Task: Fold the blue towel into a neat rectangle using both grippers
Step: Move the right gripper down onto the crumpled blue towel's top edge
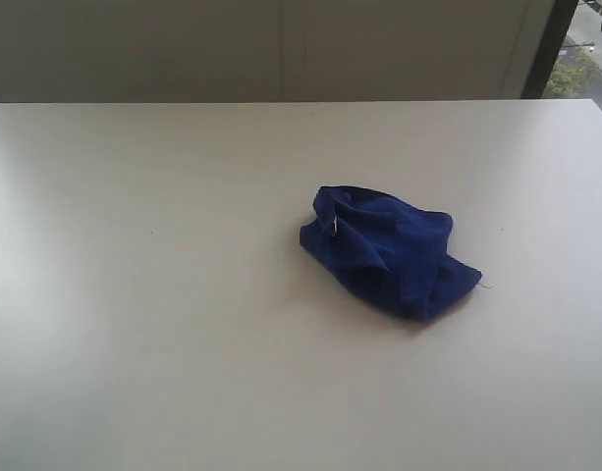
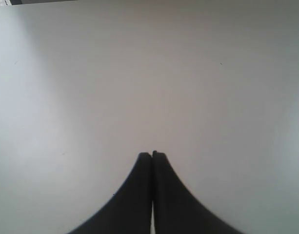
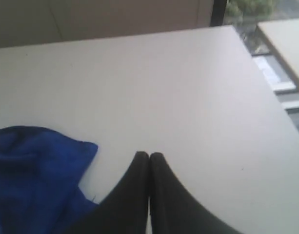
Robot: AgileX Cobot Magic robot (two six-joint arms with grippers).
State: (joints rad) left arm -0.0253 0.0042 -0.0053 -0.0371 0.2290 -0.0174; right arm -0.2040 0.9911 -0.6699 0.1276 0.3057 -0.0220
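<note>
The soft deep-blue cloth towel (image 1: 389, 250) sits scrunched on the flat white surface (image 1: 134, 294), right of the middle; it probably needs spreading first. The black left pincer (image 2: 152, 155) is pinched closed, holding nothing, over bare surface. The black right pincer (image 3: 149, 155), closed and holding nothing too, hangs near the towel.

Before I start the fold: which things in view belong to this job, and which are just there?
Job:
- blue towel, crumpled in a heap on the table
- left pincer, shut, holding nothing
- right pincer, shut, holding nothing, near the towel

Just there:
- second table, off to one side in the right wrist view
- window
</note>
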